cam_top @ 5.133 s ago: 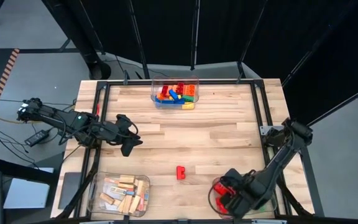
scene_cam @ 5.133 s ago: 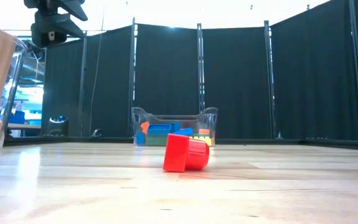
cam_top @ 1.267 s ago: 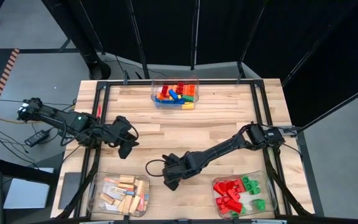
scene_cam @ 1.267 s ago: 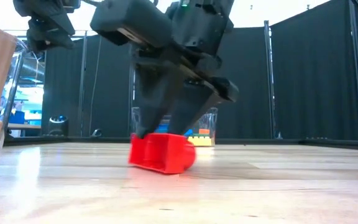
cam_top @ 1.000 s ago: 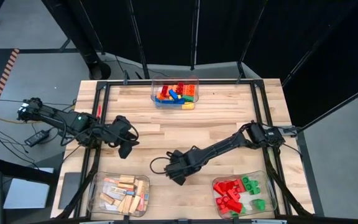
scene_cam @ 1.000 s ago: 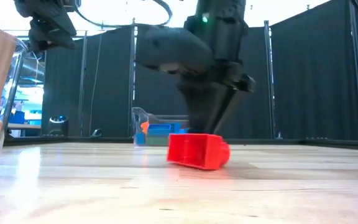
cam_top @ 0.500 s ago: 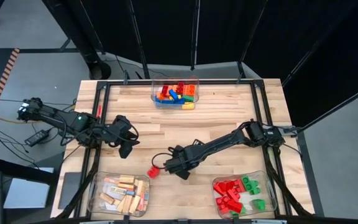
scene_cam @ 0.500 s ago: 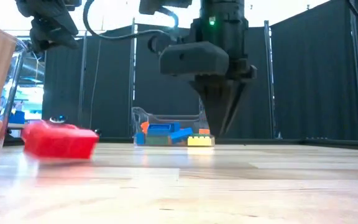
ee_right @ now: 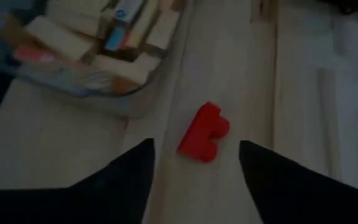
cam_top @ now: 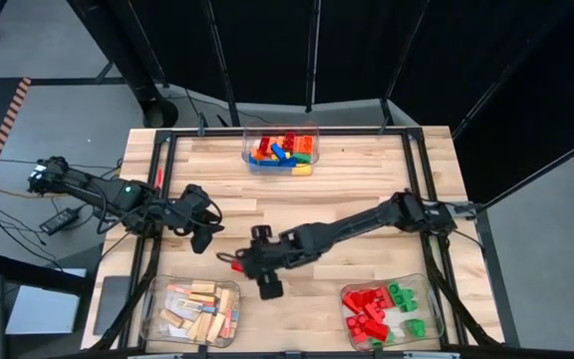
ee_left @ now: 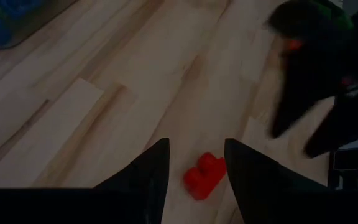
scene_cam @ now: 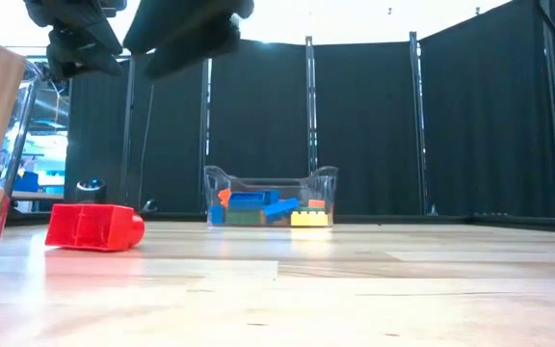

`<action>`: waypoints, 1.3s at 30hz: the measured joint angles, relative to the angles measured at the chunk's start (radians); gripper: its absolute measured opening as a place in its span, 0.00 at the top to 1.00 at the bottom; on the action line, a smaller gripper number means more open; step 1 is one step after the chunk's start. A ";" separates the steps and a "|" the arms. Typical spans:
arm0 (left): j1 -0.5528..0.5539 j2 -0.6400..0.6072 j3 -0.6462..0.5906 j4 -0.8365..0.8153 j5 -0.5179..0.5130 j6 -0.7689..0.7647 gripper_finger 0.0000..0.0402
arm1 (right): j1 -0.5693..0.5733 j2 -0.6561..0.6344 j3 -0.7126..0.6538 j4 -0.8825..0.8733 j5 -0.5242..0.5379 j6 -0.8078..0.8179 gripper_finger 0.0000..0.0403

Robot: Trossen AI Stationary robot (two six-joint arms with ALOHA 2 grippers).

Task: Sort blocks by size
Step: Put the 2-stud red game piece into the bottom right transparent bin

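Observation:
One red studded brick [cam_top: 235, 266] lies on its side on the bare wood, just past the far edge of the bin of wooden bars [cam_top: 192, 310]. It also shows in the low view [scene_cam: 94, 226]. My right gripper [cam_top: 247, 261] hovers open above the brick. In the right wrist view its fingers [ee_right: 194, 152] stand either side of the brick [ee_right: 204, 132] without touching it. My left gripper [cam_top: 205, 229] hangs open over the table's left part. In the left wrist view [ee_left: 196, 152] the same brick [ee_left: 204, 176] shows between its fingers, farther off.
A clear bin of mixed coloured bricks [cam_top: 282, 150] stands at the far edge, middle. A clear bin of red and green bricks [cam_top: 382, 311] stands at the near right. The bin of wooden bars [ee_right: 98, 50] sits close beside the red brick. Bare wood lies between the bins.
The red brick has slid and tumbled along the table from the middle toward the left edge, ending near the bin of wooden bars. My right gripper was down on the brick; it has come off it, risen, and gone left after it.

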 joint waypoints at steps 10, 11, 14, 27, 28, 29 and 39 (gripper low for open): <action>0.000 0.000 0.000 -0.001 0.000 -0.005 0.59 | -0.065 0.136 0.000 0.049 -0.128 0.091 0.14; 0.000 0.000 0.000 -0.001 0.000 -0.005 0.59 | -0.065 0.151 0.000 0.071 -0.128 0.097 0.14; 0.000 0.000 0.000 -0.001 0.000 -0.006 0.59 | -0.064 0.191 -0.001 0.147 -0.121 0.123 0.13; 0.000 0.000 0.000 -0.005 -0.010 -0.006 0.59 | -0.060 0.204 -0.074 0.312 0.005 0.234 0.18; 0.000 0.000 0.000 -0.005 -0.010 -0.006 0.59 | -0.056 0.204 -0.084 0.321 0.002 0.241 0.19; 0.000 0.000 0.000 -0.005 -0.010 -0.007 0.59 | -0.052 0.205 -0.094 0.329 0.001 0.245 0.20; 0.000 -0.168 0.000 -0.179 -0.122 -0.024 0.59 | -0.043 0.202 -0.170 0.355 0.069 0.311 0.32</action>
